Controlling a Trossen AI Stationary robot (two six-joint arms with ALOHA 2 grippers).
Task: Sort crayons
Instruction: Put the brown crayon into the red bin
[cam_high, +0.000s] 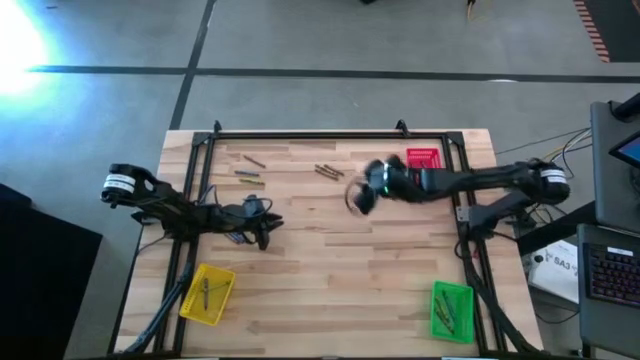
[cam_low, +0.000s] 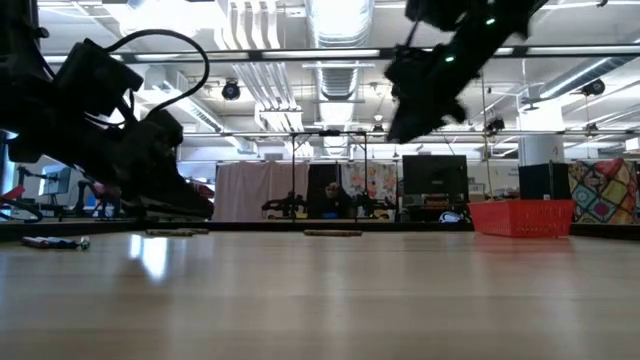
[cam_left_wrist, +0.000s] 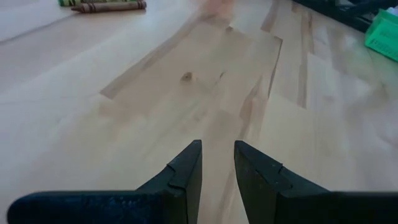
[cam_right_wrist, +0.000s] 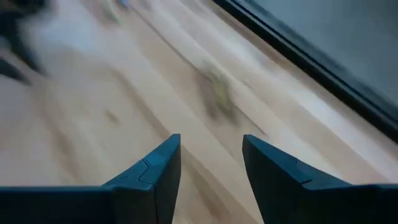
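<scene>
Our right gripper, open and empty, hangs near the crayons mid-table; we should align along 1 crayon before lowering. Left gripper waits, slightly parted.

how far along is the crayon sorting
Partly done. Crayons already lie in the yellow tray and the green tray; I cannot tell about the red tray. In hand: nothing; the right end effector is open and empty above loose crayons. Left: those and two other loose groups. The left end effector waits.
</scene>
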